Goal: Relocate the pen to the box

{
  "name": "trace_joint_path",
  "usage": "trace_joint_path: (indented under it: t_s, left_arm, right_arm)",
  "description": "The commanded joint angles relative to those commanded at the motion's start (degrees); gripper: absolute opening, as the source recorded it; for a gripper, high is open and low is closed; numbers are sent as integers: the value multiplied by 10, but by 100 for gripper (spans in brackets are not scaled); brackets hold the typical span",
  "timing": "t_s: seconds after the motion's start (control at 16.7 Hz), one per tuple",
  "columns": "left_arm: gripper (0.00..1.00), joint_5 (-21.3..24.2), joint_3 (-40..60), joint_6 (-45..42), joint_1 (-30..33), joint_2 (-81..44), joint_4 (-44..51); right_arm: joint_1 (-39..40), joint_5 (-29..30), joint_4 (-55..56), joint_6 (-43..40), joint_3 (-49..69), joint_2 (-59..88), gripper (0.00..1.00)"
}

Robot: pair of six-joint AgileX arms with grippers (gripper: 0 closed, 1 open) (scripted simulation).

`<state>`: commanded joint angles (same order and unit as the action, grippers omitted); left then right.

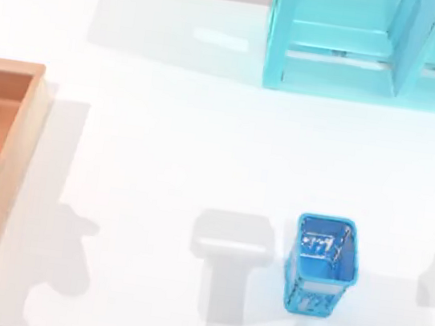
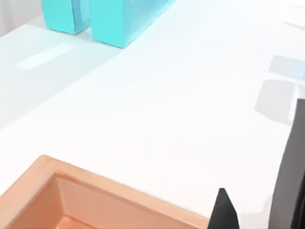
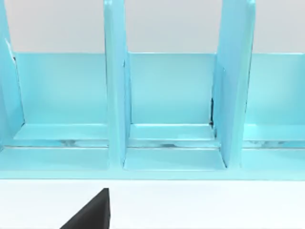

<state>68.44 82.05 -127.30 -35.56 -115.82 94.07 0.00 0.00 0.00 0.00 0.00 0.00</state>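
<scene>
The box sits at the bench's left edge; a blue mesh cup stands well apart. Cannot tell either arm's jaws.

A white table spreads across the top view, lit from above, with soft grey shadows pooling along the lower edge of the frame. A turquoise shelf unit with upright dividers stands at the upper right, against a pale grey wall.
</scene>
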Motion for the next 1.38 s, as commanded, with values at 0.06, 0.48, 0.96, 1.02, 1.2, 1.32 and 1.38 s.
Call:
trace_joint_path:
  t_s: [0.06, 0.48, 0.96, 1.02, 1.2, 1.32, 1.38]
  left_arm:
    - [0, -2, -9, -18, 2, 3, 18]
    - [0, -5, -19, -37, 4, 7, 38]
    - [60, -5, -19, -37, 4, 7, 38]
    - [68, -5, -19, -37, 4, 7, 38]
    - [90, -5, -19, -37, 4, 7, 38]
    - [100, -5, -19, -37, 4, 7, 38]
    - [100, -5, -19, -37, 4, 7, 38]
  right_arm:
    - [0, 0, 0, 0, 0, 0, 100]
    - [0, 0, 0, 0, 0, 0, 100]
    - [0, 0, 0, 0, 0, 0, 100]
    - [0, 0, 0, 0, 0, 0, 100]
    - [0, 0, 0, 0, 0, 0, 100]
    - [0, 0, 0, 0, 0, 0, 100]
    - [0, 0, 0, 0, 0, 0, 100]
